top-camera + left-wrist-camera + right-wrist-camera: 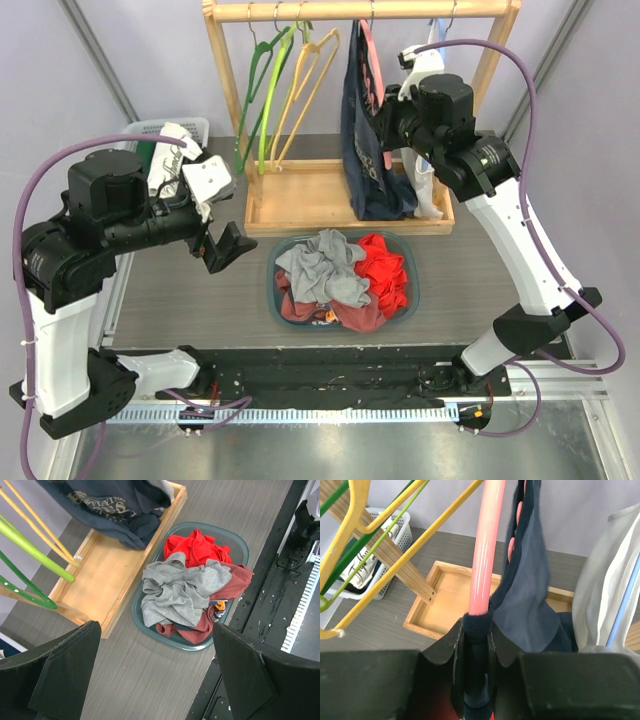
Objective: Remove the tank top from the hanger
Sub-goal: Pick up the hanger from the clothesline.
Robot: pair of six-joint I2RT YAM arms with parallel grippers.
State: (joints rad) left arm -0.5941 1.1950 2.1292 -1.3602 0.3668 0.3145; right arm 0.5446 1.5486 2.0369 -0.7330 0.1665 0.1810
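A navy tank top (368, 150) hangs from a pink hanger (372, 55) on the wooden rail. In the right wrist view my right gripper (479, 645) is shut on the navy strap where it wraps the pink hanger (487, 545), and the rest of the tank top (530, 590) drapes to the right. From above, the right gripper (393, 112) sits against the garment's upper right side. My left gripper (225, 248) hovers open over the table, left of the basket, with nothing between its fingers (65, 675). The tank top's lower part (115, 510) shows in the left wrist view.
A teal basket (276, 290) of grey and red clothes sits at the table's middle. The wooden rack base (300, 215) stands behind it, with green (262, 90) and yellow (305, 85) empty hangers. A white garment (428, 190) hangs right of the tank top. A white crate (150, 130) stands far left.
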